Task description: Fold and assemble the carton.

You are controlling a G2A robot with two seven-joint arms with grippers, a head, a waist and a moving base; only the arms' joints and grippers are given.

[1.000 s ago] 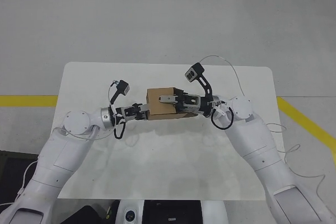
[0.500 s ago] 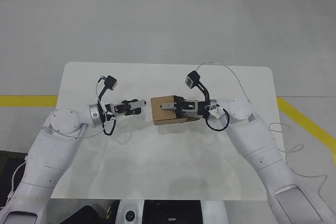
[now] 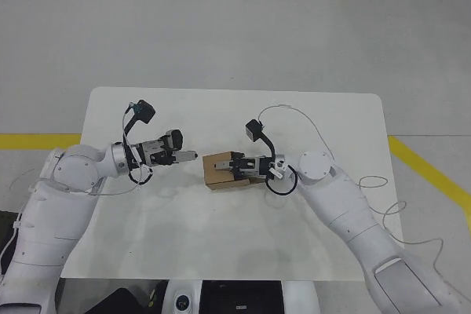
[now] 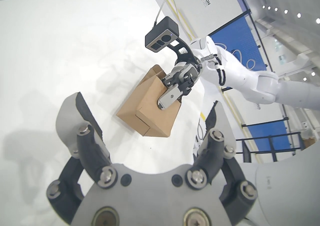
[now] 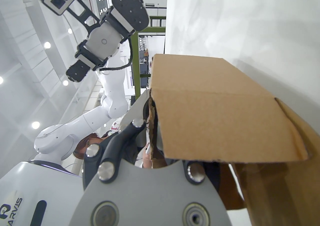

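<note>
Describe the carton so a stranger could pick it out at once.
Start at the white table. Near its middle sits a brown cardboard carton, with the right claw clamped on one wall. It is the only brown thing there; the left claw hangs open beside it, apart.

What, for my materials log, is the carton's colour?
The carton is plain brown cardboard, clearest in the left wrist view.
</note>
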